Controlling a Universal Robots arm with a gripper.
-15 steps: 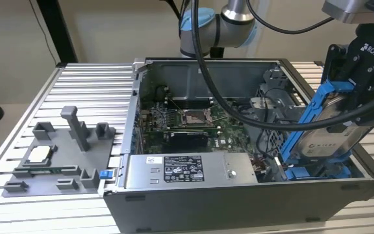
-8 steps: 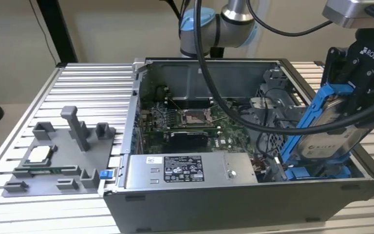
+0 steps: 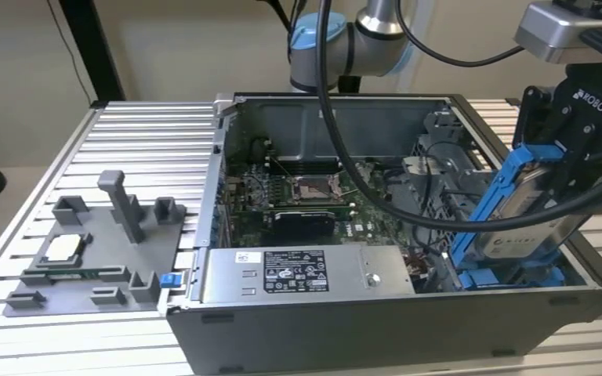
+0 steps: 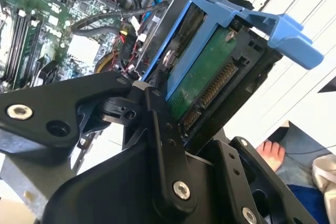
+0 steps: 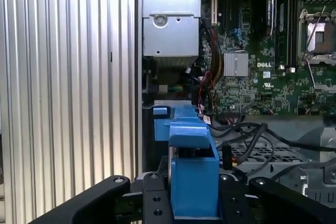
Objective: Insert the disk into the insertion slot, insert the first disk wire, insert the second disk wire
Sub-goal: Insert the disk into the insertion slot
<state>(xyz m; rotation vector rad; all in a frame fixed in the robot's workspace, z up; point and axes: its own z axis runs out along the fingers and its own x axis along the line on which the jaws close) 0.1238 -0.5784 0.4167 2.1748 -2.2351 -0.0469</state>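
Observation:
The disk (image 3: 526,215), silver-grey in a bright blue carrier frame, hangs tilted on edge above the open computer case's side at the exterior view's right. My gripper (image 3: 564,178) is shut on it from above. In the second wrist view the disk's green circuit board (image 4: 202,77) and connector face the camera, clamped between black fingers (image 4: 157,114). The first wrist view looks down the blue carrier (image 5: 191,182) held in the gripper (image 5: 194,205). Below it, a blue-lined insertion slot (image 3: 510,276) sits in the case corner. Black cables (image 5: 252,135) lie beside it; which ones are the disk wires I cannot tell.
The grey labelled power-supply box (image 3: 295,274) fills the case's near side, with the motherboard (image 3: 301,196) behind it. A grey fixture plate (image 3: 92,251) rests on the slatted aluminium table (image 3: 144,141). The arm's thick black cable (image 3: 385,200) loops over the case. A person's foot (image 4: 270,153) shows beyond the case.

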